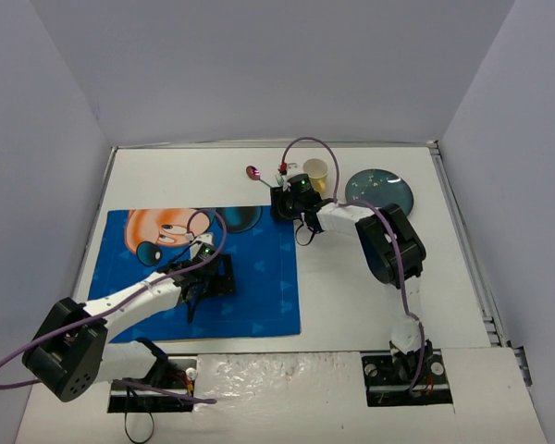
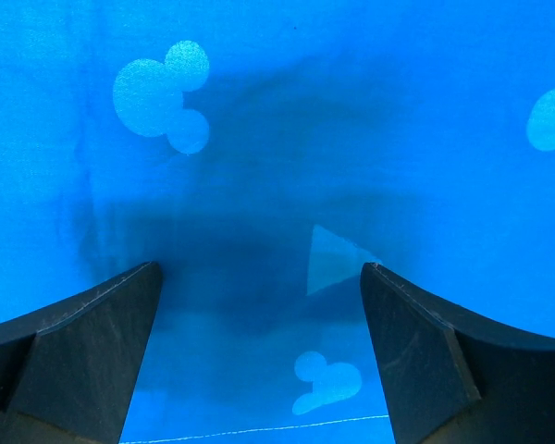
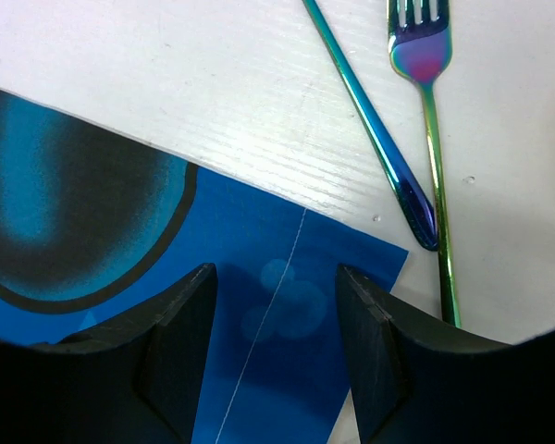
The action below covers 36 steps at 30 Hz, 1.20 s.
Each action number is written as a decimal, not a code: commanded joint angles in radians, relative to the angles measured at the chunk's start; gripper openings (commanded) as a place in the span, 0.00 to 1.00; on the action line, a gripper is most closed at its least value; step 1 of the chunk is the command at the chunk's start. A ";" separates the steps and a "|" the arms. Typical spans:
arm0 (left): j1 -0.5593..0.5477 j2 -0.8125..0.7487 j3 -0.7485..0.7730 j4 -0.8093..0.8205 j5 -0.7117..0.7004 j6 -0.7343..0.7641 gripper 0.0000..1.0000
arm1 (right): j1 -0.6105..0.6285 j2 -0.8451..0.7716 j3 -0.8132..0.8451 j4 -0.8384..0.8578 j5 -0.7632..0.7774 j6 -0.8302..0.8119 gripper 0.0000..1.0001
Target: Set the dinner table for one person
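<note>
The white dinner table [image 1: 351, 277] carries a blue cartoon-printed placemat [image 1: 259, 305] on its left half. My left gripper [image 1: 224, 276] hangs open and empty over the mat's middle; its wrist view shows only blue cloth [image 2: 305, 139] between the open fingers [image 2: 259, 314]. My right gripper [image 1: 282, 202] is open and empty, low over the mat's far right corner [image 3: 287, 305]. Just beyond that corner an iridescent fork [image 3: 425, 111] and a second iridescent utensil handle [image 3: 379, 148] lie on the bare table [image 3: 166, 83].
A yellow cup [image 1: 315, 172] stands behind the right gripper. A blue-green plate [image 1: 379, 190] lies at the back right. A utensil with a pink-shining head [image 1: 252, 171] lies at the back, beyond the mat. White walls enclose the table.
</note>
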 commanded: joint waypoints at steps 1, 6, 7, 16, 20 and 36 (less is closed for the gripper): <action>-0.001 0.015 0.008 -0.078 0.028 -0.007 0.86 | -0.008 -0.085 0.041 0.017 0.048 -0.028 0.52; -0.001 -0.087 0.119 -0.194 -0.031 0.048 0.96 | -0.006 -0.274 0.075 -0.042 0.059 -0.032 0.56; -0.001 -0.100 0.161 -0.217 -0.045 0.064 0.96 | -0.007 -0.318 0.074 -0.049 0.065 -0.029 0.57; 0.041 -0.119 0.558 -0.359 -0.162 0.237 0.97 | -0.131 -0.707 -0.089 -0.102 0.192 0.098 0.70; 0.134 -0.162 0.587 -0.367 -0.151 0.297 0.97 | -0.264 -0.864 -0.248 -0.117 0.223 0.140 0.78; 0.418 -0.392 0.352 -0.273 -0.063 0.460 0.97 | -0.744 -0.814 -0.609 -0.058 0.010 0.530 0.98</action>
